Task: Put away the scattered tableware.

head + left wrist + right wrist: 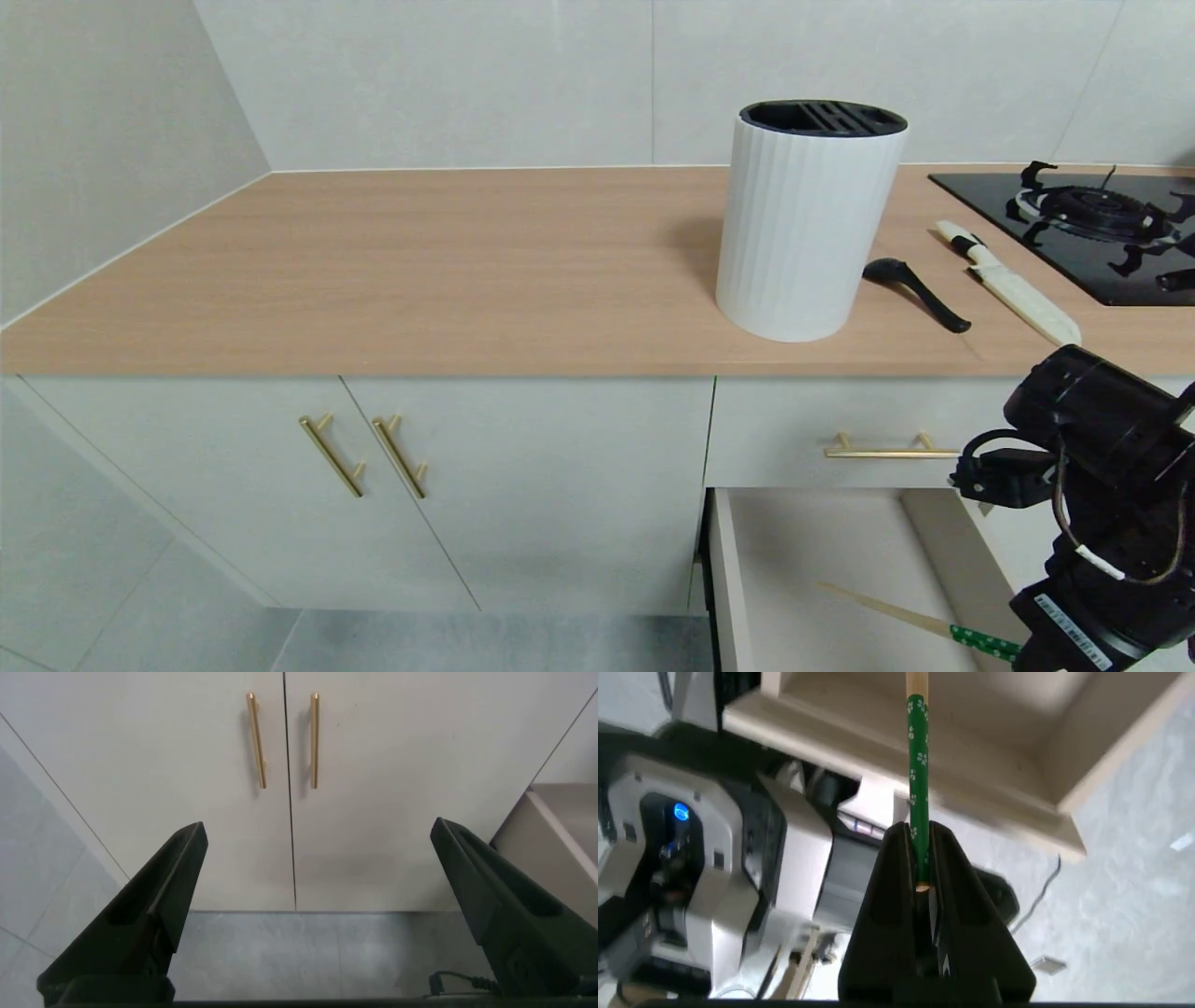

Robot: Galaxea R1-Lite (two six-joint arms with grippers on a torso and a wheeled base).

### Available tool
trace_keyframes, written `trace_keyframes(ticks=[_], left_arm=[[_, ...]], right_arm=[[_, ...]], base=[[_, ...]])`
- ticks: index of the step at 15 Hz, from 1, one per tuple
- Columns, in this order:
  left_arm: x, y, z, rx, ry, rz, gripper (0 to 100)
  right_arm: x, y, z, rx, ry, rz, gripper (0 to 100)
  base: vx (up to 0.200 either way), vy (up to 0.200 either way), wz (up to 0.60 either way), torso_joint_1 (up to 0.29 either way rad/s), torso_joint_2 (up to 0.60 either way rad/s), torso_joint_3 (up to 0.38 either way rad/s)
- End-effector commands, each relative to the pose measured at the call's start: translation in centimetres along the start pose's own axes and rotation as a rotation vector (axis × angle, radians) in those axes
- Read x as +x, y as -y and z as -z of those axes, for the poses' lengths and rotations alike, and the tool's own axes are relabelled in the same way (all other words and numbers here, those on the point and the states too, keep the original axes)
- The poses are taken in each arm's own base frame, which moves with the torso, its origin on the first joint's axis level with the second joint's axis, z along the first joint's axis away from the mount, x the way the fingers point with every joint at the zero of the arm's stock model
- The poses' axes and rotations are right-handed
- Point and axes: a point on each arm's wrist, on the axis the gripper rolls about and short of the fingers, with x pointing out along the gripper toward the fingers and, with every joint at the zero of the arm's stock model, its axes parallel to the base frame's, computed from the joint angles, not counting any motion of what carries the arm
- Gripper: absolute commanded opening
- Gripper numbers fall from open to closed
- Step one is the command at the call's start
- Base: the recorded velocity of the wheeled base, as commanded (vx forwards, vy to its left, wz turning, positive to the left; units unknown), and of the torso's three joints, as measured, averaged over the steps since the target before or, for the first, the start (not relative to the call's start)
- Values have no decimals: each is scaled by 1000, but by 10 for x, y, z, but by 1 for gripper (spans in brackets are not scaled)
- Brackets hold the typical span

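My right gripper (920, 882) is shut on the green, dotted end of a wooden chopstick (918, 756). In the head view the chopstick (892, 613) slants over the open drawer (726, 569) below the counter at the right, with my right arm beside it. On the counter lie a black spoon (920, 291) and a knife with a cream blade (1013, 294), next to a white ribbed knife block (803, 224). My left gripper (320, 833) is open and holds nothing; it faces the closed cabinet doors low down.
A black gas hob (1092, 224) sits at the counter's far right. The wooden counter (420, 271) runs left to the tiled wall. Two gold handles (255, 742) mark the cabinet doors, and a gold bar handle (892, 453) is on the closed drawer above the open one.
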Motion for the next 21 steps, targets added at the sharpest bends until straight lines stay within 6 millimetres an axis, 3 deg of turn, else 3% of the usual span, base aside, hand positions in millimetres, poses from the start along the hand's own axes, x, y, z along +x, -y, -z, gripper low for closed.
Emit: trace_keyframes(ticks=[1, 14, 21], left_arm=[[0, 0, 0, 0, -3, -1, 100], [0, 0, 0, 0, -1, -1, 100], [0, 0, 0, 0, -3, -1, 100]], right_arm=[[6, 0, -1, 0, -26, 3, 0], [-6, 0, 7, -1, 28, 3, 0], [-2, 0, -1, 26, 159, -13, 0]], base=[[0, 0, 0, -168, 373, 193], [0, 0, 0, -186, 445, 254], [0, 0, 0, -20, 48, 29]])
